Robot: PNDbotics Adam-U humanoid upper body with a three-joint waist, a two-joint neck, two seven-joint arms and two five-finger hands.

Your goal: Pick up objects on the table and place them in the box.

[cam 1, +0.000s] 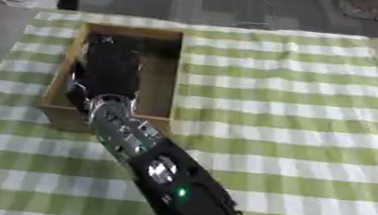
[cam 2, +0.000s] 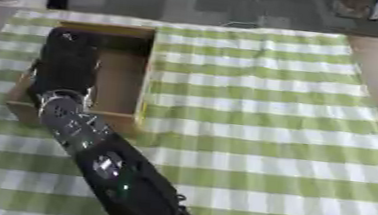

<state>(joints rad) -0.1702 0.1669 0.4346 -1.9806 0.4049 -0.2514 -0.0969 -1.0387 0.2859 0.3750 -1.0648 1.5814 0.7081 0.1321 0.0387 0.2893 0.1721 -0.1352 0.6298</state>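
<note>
While the arm reached from the lower edge across the green-checked table (cam 1: pixel 297 111), the hand (cam 1: pixel 109 66) was held above the wooden box (cam 1: pixel 177 78), over its left half; which arm it was, and whether the fingers were straight, curled or closed on anything, could not be told, and no object showed on the cloth or in the bare right half of the box. If this was the placing step, it was judged best done by releasing low over the box floor and withdrawing straight up, clear of the near wall.
</note>
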